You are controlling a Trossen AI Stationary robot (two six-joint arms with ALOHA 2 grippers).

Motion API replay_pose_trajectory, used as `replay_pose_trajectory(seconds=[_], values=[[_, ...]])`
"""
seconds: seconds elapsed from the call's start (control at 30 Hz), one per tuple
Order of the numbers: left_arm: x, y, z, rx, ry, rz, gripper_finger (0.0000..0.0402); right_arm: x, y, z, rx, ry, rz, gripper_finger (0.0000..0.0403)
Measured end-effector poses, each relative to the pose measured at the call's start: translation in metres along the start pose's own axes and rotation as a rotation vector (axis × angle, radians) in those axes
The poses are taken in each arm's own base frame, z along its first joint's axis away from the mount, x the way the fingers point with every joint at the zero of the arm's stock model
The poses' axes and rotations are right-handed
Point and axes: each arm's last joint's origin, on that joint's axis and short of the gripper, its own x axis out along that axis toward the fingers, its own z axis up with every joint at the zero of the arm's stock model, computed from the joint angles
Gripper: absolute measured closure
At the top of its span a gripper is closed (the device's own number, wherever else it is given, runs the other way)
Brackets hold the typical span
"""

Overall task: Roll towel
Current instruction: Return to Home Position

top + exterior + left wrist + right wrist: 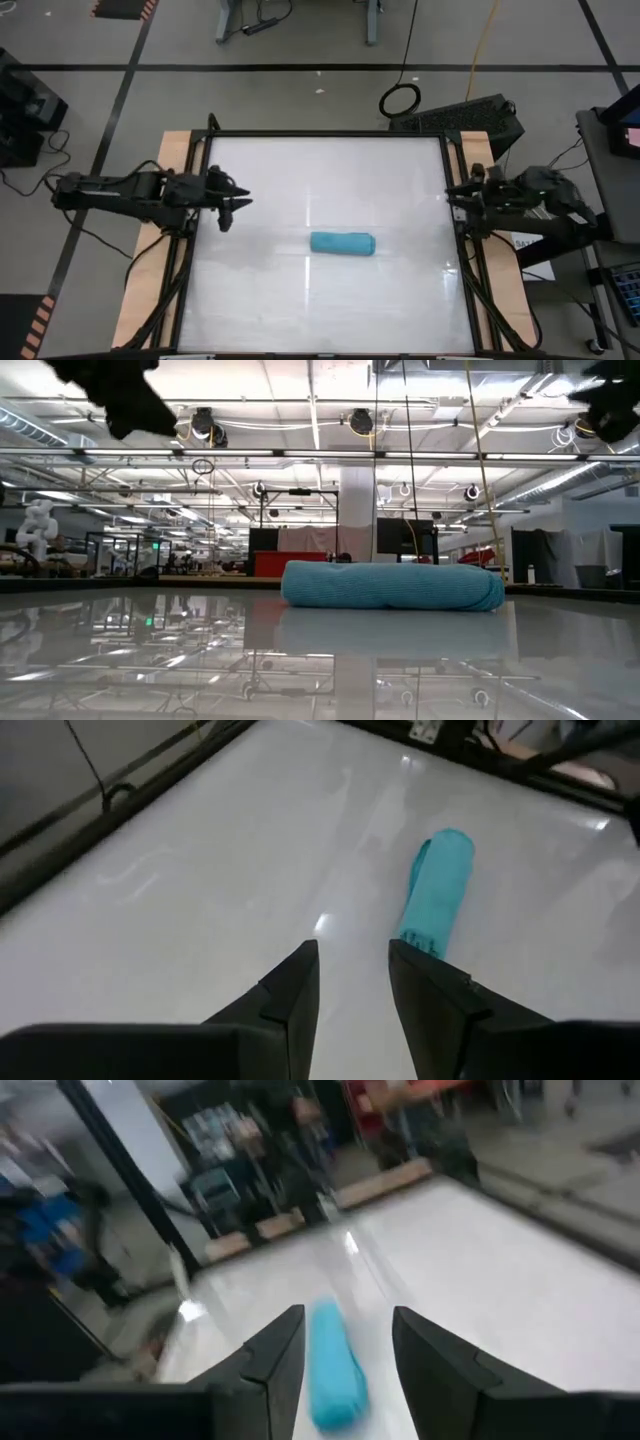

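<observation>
room notes. my table [330, 170]: white glossy top, black frame, bare wooden boards [148, 270] along both sides. the floor [300, 100] around it is grey concrete, crossed by black tape lines [300, 67], with orange-and-black hazard stripes [118, 10] at one far corner. on the floor beyond the table i log a black cable coil [381, 100], a yellow cable [482, 45] and a dark ridged mat [470, 112]. level view: large open hall, white ceiling [300, 390] with beams and pipes, round hanging fixtures [361, 422], a white column [357, 510], a red cabinet [285, 563], dark curtains [550, 555] to one side. the ceiling reflects in the table's top.
</observation>
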Motion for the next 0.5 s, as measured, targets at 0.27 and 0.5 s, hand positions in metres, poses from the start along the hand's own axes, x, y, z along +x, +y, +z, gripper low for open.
replay_pose_trajectory(seconds=[0.27, 0.5], values=[[0.011, 0.015, -0.051, -0.144, -0.112, -0.029, 0.0274, 0.009, -0.006, -0.010, 0.023, 0.011, -0.054, 0.0259], [0.022, 0.022, -0.071, -0.184, -0.245, -0.021, 0.0274, 0.019, -0.011, -0.014, 0.143, -0.043, -0.153, 0.0259]])
